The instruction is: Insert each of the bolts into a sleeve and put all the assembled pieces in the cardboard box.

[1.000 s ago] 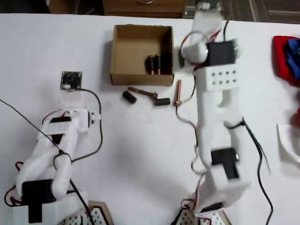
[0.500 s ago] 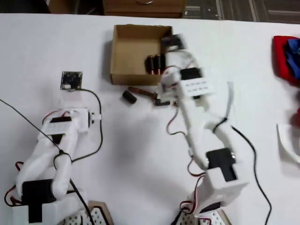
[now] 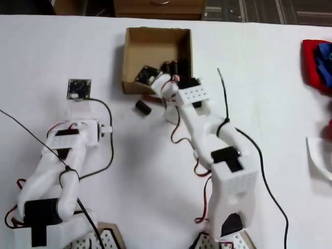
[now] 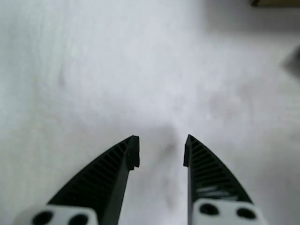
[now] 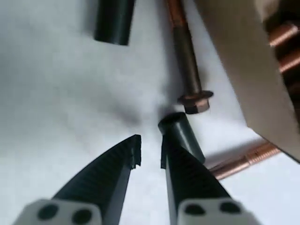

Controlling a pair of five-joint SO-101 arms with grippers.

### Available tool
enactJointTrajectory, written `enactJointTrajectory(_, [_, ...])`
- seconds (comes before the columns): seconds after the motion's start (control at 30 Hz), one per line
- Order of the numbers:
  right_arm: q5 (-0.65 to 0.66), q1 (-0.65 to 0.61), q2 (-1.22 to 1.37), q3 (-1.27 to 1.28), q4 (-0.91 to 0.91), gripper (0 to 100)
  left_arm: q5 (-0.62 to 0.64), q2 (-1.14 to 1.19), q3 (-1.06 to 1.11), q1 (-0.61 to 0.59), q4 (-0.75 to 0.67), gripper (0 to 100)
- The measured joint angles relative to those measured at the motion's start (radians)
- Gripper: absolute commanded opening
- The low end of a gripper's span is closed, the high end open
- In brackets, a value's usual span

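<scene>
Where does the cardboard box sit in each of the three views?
High view: cardboard box at top centre, open side up.
Left wrist view: brown sliver far beyond the left gripper.
Right wrist view: its wall beside the loose bolt.
Shared landmark: the white table.

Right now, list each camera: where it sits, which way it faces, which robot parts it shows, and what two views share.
High view: fixed above the table, looking down on the cardboard box, the left arm and the right arm.
Left wrist view: on the left arm's wrist, looking along the open left gripper at the table.
Right wrist view: on the right arm's wrist, looking past the right gripper at a black sleeve and a bolt.
Shared: the high and right wrist views both show the cardboard box.
</scene>
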Motion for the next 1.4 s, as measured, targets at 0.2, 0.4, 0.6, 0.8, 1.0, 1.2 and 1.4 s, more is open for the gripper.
enactJointTrajectory(0.2, [0.109, 0.04, 0.074, -0.127, 0.097, 6.3, 0.0, 0.0, 0.0, 0.0, 0.0, 18])
enactJointTrajectory(0.4, [0.163, 0.04, 0.163, -0.239, 0.176, 6.3, 0.0, 0.0, 0.0, 0.0, 0.0, 18])
enactJointTrajectory(0.6, [0.163, 0.04, 0.275, -0.347, 0.186, 6.2, 0.0, 0.0, 0.0, 0.0, 0.0, 18])
enactJointTrajectory(0.8, [0.163, 0.046, 0.348, -0.453, 0.249, 2.2, 0.0, 0.0, 0.0, 0.0, 0.0, 18])
enactJointTrajectory(1.0, [0.141, 0.044, 0.354, -0.505, 0.43, 2.2, 0.0, 0.0, 0.0, 0.0, 0.0, 18])
enactJointTrajectory(1.2, [0.071, 0.044, 0.222, -0.476, 0.519, 2.2, 0.0, 0.0, 0.0, 0.0, 0.0, 18])
enactJointTrajectory(1.4, [0.064, 0.041, 0.138, -0.385, 0.408, 2.5, 0.0, 0.0, 0.0, 0.0, 0.0, 18])
